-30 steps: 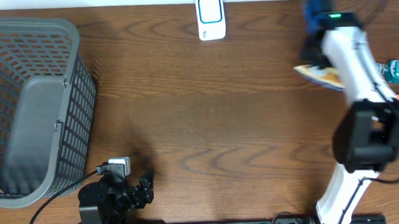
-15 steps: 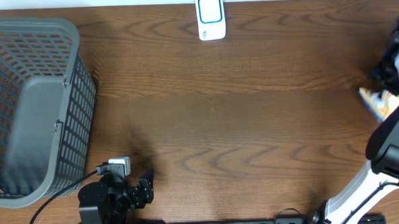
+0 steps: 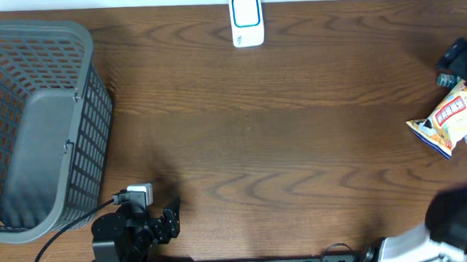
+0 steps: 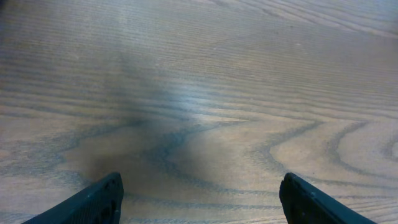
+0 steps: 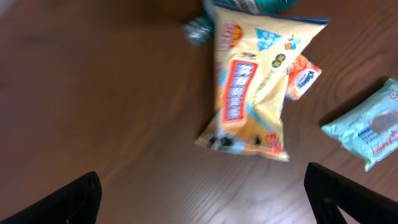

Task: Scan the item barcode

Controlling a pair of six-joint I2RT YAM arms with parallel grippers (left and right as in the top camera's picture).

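The item, a yellow snack bag (image 3: pixel 448 120) with red and blue print, lies flat on the wooden table at the far right. In the right wrist view the snack bag (image 5: pixel 252 87) is ahead of my right gripper (image 5: pixel 202 196), which is open and apart from it, with only bare table between its fingers. A white scanner (image 3: pixel 245 20) with a blue screen stands at the back centre. My left gripper (image 4: pixel 199 199) is open over bare wood near the front left (image 3: pixel 165 219), empty.
A grey mesh basket (image 3: pixel 36 124) fills the left side. Beside the snack bag lie a teal wipes pack (image 5: pixel 373 130), a small orange-and-white sachet (image 5: pixel 303 76) and a teal bottle (image 5: pixel 261 5) at the frame's top edge.
My right gripper has gone from shut on the snack bag to open, swinging right toward the table edge. The bag now lies on the table. The left arm has not moved.
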